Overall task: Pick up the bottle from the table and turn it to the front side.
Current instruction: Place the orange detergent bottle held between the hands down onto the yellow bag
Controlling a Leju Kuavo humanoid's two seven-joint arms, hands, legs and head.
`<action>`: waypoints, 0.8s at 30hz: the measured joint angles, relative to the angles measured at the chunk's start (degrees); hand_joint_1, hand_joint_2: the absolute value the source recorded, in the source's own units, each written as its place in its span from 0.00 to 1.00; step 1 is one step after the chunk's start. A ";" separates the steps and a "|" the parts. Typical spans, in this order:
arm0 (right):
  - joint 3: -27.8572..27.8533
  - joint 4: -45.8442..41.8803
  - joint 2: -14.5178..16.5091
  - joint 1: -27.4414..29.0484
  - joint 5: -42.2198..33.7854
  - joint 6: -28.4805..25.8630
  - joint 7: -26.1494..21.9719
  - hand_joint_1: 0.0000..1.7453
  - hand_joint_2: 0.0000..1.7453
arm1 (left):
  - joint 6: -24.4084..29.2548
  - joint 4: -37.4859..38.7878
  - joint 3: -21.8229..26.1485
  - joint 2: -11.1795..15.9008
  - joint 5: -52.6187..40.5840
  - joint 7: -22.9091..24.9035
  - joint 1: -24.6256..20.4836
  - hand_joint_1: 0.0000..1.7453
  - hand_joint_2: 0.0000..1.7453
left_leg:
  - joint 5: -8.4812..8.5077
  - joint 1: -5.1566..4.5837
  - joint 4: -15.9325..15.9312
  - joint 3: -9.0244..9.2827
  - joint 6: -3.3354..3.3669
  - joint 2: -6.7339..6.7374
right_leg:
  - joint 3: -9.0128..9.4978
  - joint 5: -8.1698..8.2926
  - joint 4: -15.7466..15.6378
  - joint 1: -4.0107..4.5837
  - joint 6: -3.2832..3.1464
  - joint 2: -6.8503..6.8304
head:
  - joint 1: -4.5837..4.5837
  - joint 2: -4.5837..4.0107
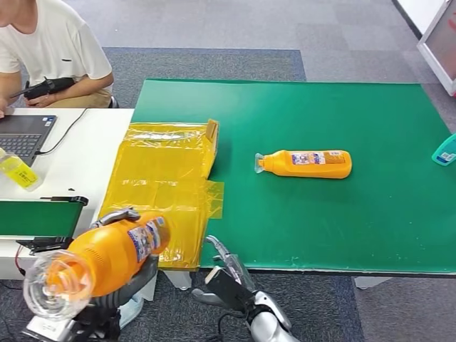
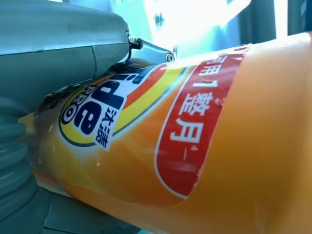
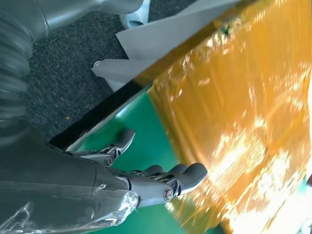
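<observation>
- I am gripping one orange bottle [image 1: 115,253] in my left hand [image 1: 115,216], lifted off the table [image 1: 376,235]; its label is showing.
- My right hand [image 1: 229,269] is hanging empty, fingers apart.
- Turning is looking nearly finished.

We see open green table [image 1: 333,228] around the lying orange bottle [image 1: 306,163] at centre; the yellow plastic-wrapped box [image 1: 161,182] blocks centre left, a teal object [image 1: 445,151] the right edge, and a person [image 1: 48,50] sits upper left.
</observation>
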 joint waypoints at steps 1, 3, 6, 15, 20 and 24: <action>-0.85 -0.85 -0.01 0.46 0.25 0.22 0.24 0.00 1.00 | 5.14 -0.61 0.85 -0.42 -6.92 0.83 -0.03 1.00 1.00 | 0.00 -0.01 0.00 0.00 0.00 0.00 | 0.01 0.01 0.00 -0.01 0.01 0.00 | 0.00 0.00; -2.32 -2.86 -0.01 1.37 0.91 0.87 0.77 0.00 1.00 | 16.24 -1.19 2.61 -1.00 -22.18 4.15 -0.48 1.00 1.00 | 0.01 -0.01 0.00 0.00 0.01 0.00 | 0.01 0.04 0.00 -0.02 0.02 0.00 | 0.01 0.00; -3.72 -6.31 0.01 2.53 1.63 1.97 1.47 0.00 1.00 | 24.99 -1.09 5.89 -1.13 -36.01 10.28 -2.05 1.00 1.00 | 0.05 -0.01 0.00 0.00 -0.01 0.00 | -0.03 0.09 0.00 -0.01 -0.03 0.01 | -0.01 0.00; -5.62 -15.07 0.01 3.72 1.63 4.26 1.76 0.00 1.00 | 26.84 3.66 11.59 0.26 -55.68 19.42 -9.13 1.00 1.00 | 0.11 0.00 0.00 0.00 -0.06 0.00 | -0.05 0.13 0.01 0.02 -0.09 0.01 | -0.01 0.00; -6.17 -17.17 0.02 4.02 1.53 4.39 1.71 0.00 1.00 | 26.77 5.76 11.97 1.19 -56.99 20.70 -10.99 1.00 1.00 | 0.10 0.00 0.00 -0.01 -0.05 0.00 | -0.06 0.13 0.01 0.01 -0.08 0.01 | -0.01 0.00; -6.43 -20.23 0.00 4.58 0.51 4.64 0.36 0.00 1.00 | 24.16 8.41 11.97 2.48 -62.84 26.31 -13.03 1.00 1.00 | 0.10 -0.01 0.01 -0.04 -0.06 0.00 | -0.11 0.13 0.01 0.01 -0.09 0.01 | -0.01 0.00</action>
